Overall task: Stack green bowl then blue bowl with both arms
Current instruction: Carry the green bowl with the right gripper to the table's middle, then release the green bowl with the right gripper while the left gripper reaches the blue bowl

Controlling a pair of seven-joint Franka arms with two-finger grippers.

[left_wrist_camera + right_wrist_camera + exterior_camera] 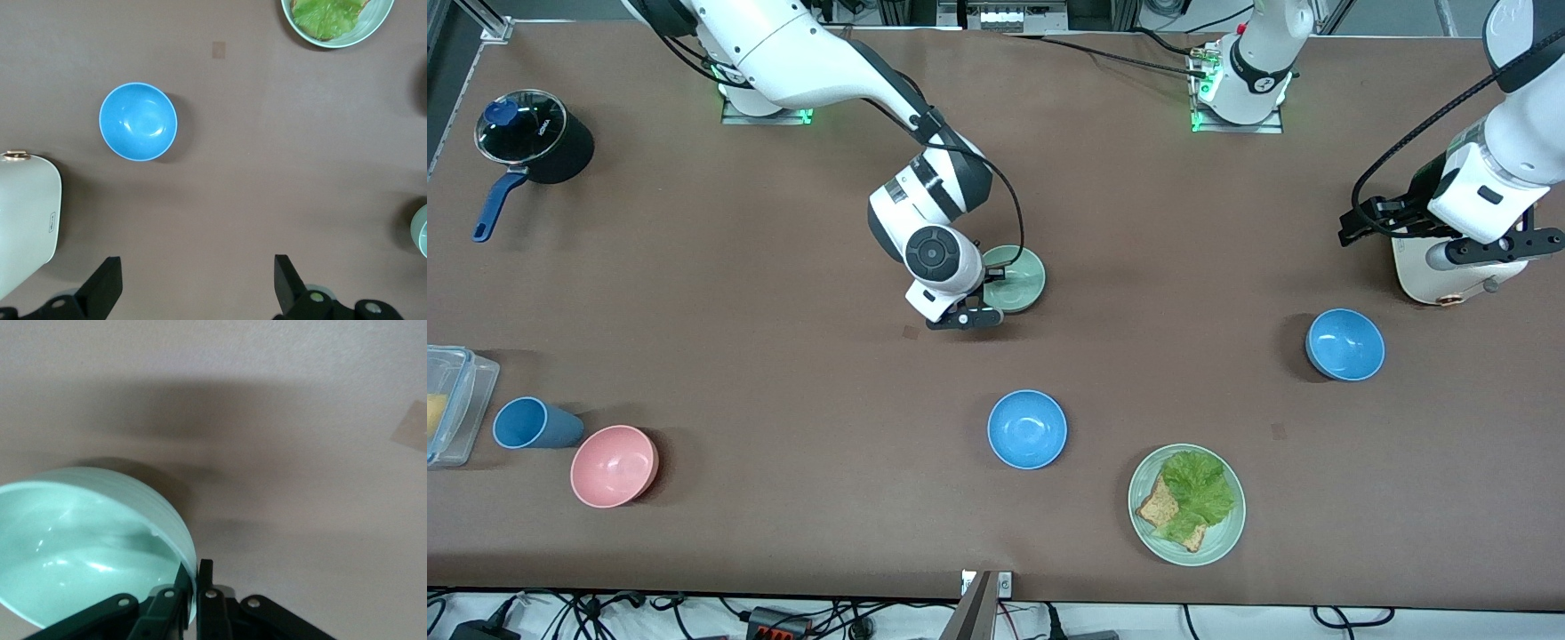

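The green bowl [1018,277] is in the middle of the table, low over its surface. My right gripper [980,311] is shut on its rim on the side toward the right arm's end. In the right wrist view one finger is inside the green bowl [87,547] and one outside, the right gripper [195,570] pinching the wall. One blue bowl [1027,429] sits nearer the front camera. The other blue bowl [1345,344] [138,121] sits toward the left arm's end. My left gripper [1498,251] [197,273] hangs open over a white appliance [1440,283], holding nothing.
A pale-green plate [1227,533] with bread and lettuce lies near the front edge. At the right arm's end stand a pink bowl [614,465], a blue cup [534,424], a clear container [454,400] and a black pot [534,133] with a blue handle.
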